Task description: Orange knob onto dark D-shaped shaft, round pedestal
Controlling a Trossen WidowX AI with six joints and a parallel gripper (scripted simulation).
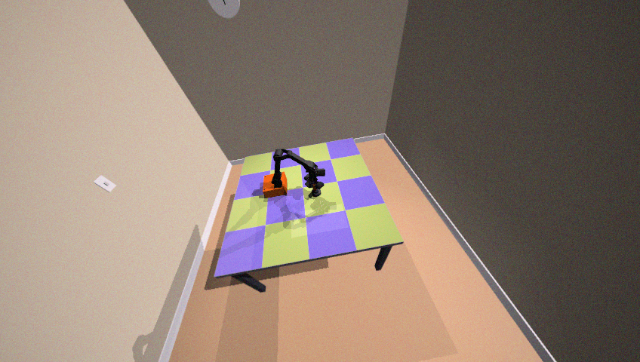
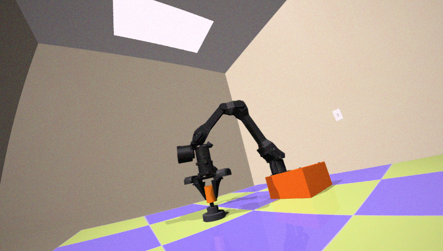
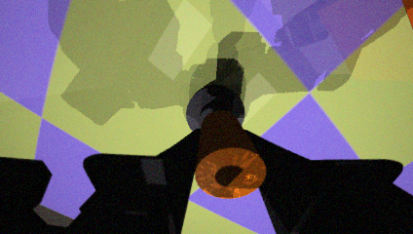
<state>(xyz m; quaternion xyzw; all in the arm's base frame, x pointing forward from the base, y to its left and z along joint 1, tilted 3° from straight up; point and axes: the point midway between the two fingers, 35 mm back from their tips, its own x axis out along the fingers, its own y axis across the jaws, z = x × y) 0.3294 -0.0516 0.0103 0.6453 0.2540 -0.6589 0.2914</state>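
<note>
Gripper point(image 2: 210, 189) is clamped on the knob point(image 2: 210, 193), which I have hanging upright just above the shaft point(image 2: 212, 204) on the pedestal point(image 2: 213, 214). By my reckoning the pickup and carry are done; what's left is turning the D-hole to match the hidden flat, pushing down fully and letting go. Through the wrist camera the hole's flat edge shows clearly. Beyond sits the orange base box point(image 2: 298, 181) on the purple-and-green checkered table point(image 1: 372, 224), then beige walls and a skylight point(image 2: 161, 23).
</note>
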